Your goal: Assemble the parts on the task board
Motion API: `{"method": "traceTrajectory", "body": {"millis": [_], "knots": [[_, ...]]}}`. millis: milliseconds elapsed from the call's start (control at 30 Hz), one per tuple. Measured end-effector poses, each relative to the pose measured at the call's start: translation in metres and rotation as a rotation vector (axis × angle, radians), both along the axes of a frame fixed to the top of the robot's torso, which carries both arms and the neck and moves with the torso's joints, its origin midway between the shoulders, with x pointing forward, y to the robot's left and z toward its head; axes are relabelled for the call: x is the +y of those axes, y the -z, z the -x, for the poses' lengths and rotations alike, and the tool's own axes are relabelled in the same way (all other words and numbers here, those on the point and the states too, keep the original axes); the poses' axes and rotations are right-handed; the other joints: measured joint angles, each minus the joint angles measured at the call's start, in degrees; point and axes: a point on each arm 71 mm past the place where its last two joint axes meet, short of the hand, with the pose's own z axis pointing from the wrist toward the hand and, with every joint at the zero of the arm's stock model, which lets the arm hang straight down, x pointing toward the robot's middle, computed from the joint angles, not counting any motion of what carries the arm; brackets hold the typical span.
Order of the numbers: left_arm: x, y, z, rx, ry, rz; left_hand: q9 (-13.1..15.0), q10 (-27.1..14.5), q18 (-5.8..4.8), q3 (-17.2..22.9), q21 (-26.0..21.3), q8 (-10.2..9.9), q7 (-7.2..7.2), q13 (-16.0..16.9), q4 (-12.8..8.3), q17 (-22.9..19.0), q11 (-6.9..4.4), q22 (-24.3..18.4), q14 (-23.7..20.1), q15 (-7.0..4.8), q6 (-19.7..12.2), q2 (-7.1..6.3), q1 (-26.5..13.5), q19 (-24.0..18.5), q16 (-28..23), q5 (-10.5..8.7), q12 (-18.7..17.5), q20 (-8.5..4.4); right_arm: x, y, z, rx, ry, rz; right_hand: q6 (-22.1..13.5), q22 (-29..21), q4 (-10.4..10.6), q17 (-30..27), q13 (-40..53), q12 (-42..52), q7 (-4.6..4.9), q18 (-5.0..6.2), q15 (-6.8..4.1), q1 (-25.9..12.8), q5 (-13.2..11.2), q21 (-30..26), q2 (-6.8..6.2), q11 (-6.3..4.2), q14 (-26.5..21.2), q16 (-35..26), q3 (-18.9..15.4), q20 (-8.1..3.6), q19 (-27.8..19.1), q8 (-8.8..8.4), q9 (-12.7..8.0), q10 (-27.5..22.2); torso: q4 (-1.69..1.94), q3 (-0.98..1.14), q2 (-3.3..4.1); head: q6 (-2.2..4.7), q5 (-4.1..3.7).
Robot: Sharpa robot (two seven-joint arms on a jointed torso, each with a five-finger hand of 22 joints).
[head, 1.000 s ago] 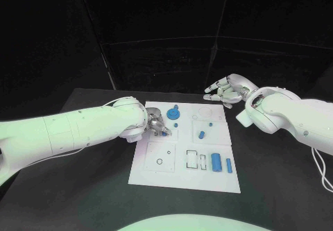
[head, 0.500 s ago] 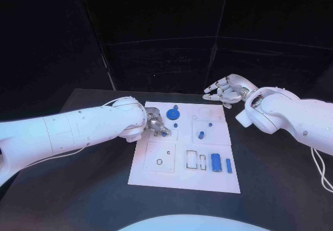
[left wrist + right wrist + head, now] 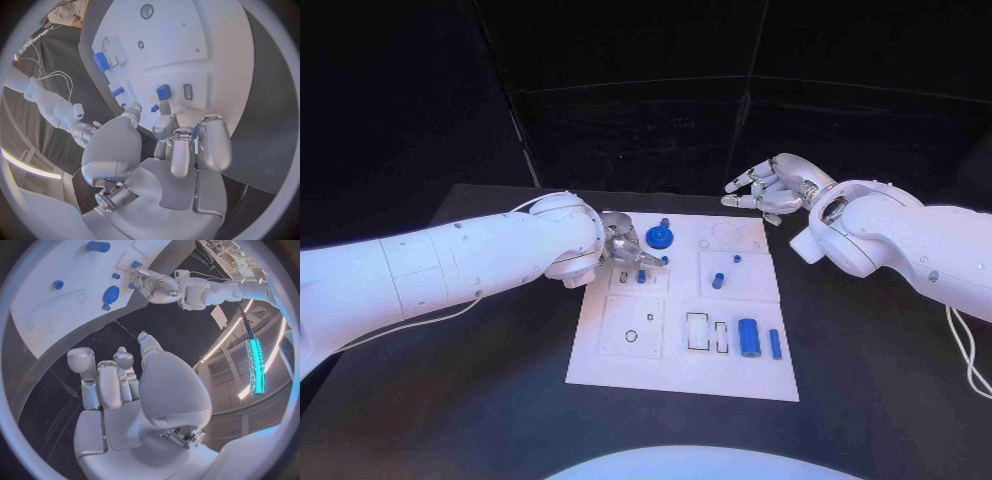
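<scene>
While the left hand (image 3: 626, 250) hovers low over the far-left part of the task board (image 3: 682, 375), its fingers (image 3: 164, 120) are curled toward a small blue part (image 3: 642, 277) standing in a square recess just beside them; whether the tips actually touch or pinch anything I cannot tell (palm blocks it in the wrist view). Right hand (image 3: 769, 187) sits beyond the far right corner of the board, off the plate, fingers loosely spread and holding nothing. Other parts on the board: a blue gear (image 3: 659, 237) at the far edge, a short peg (image 3: 718, 279) and a tiny stud (image 3: 737, 258) mid-board, a blue cylinder (image 3: 750, 338) and a thin bar (image 3: 776, 344) near the right edge at the near side, next to empty outlined slots (image 3: 698, 331). Step in hand looks like seating the small part at the far-left recess. Most pieces are still loose, so the task seems early. Next move likely takes the left hand away toward the far edge, leaving that part upright in its recess, without nudging the gear close by.
</scene>
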Motion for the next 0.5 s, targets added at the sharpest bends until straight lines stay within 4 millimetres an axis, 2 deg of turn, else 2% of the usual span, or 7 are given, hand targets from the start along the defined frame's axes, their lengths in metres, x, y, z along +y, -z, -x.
{"method": "traceTrajectory", "body": {"millis": [100,200,367,400,500], "knots": [[0.0,-0.01,-0.004,-0.018,-0.009,0.021,0.14,-0.2,0.0,-1.14,0.0,0.0,0.0,-0.12,0.44,0.0,-0.2,0.0,0.0,0.0,0.0,-0.4,0.49,0.19,0.0,0.0,0.0,-0.19,0.0,0.0,0.0,0.0,0.001,0.0,0.0,-0.03,0.0,-0.01,0.0,0.0,0.0,0.0,0.0,0.0,0.0,0.0,0.0,0.0,0.0,0.0,0.0,0.0,0.0,0.0,0.0,0.0,0.0,0.01,0.0,0.03,0.0],[0.003,-0.02,-0.007,-0.034,-0.019,0.033,0.09,-0.23,0.0,-1.78,-0.37,-0.04,-0.06,-0.63,0.07,0.0,-0.17,-0.19,0.0,0.0,-0.78,0.52,2.89,0.19,0.0,0.0,-0.14,-0.19,0.0,0.0,0.0,-0.001,0.001,0.0,0.0,-0.03,0.0,-0.01,0.0,0.0,0.0,0.0,0.0,0.0,0.0,0.0,0.0,0.0,0.0,0.0,0.0,0.0,0.0,0.0,0.0,0.0,0.0,0.03,0.0,0.07,0.0],[0.014,-0.038,-0.017,-0.062,-0.041,0.032,-1.19,-1.27,0.0,-3.8,-1.12,-2.33,1.05,-1.75,0.94,0.0,0.87,-0.87,0.03,0.03,-3.52,1.31,3.68,0.19,0.0,0.0,-1.16,-0.19,-0.001,0.0,-0.001,-0.001,0.002,0.001,0.0,-0.02,0.1,-0.01,-0.07,0.0,0.0,0.0,0.0,0.0,0.0,0.0,0.0,0.0,0.0,0.0,-0.1,0.0,0.0,0.0,0.0,0.0,0.0,0.04,0.0,0.2,-0.1],[0.016,-0.041,-0.02,-0.067,-0.046,0.03,-1.65,-1.44,0.0,-4.34,-1.12,-3.02,1.47,-1.87,1.17,0.0,1.04,-0.91,0.09,0.55,-3.95,1.64,4.01,0.19,0.0,0.0,-1.17,-0.19,-0.001,0.0,-0.001,-0.001,0.003,0.001,0.0,-0.02,0.14,-0.01,-0.08,0.0,0.0,0.0,0.0,0.0,0.0,0.0,0.0,0.0,0.0,0.0,-0.15,0.0,0.0,0.0,0.0,0.0,0.0,0.05,0.0,0.22,-0.12],[0.024,-0.049,-0.03,-0.077,-0.066,0.018,-2.69,-1.75,0.0,-5.51,-1.12,-4.25,1.96,-1.91,1.55,0.0,1.35,-0.91,0.02,0.66,-4.43,1.66,4.68,0.2,0.0,0.0,-1.17,0.23,-0.001,0.0,-0.001,-0.001,0.004,0.001,0.0,-0.02,0.14,-0.01,-0.08,0.0,0.0,0.0,0.0,0.01,0.0,0.0,0.0,0.0,0.0,0.0,-0.15,0.0,0.0,0.0,0.0,0.0,0.0,0.06,0.0,0.28,-0.15]]}}
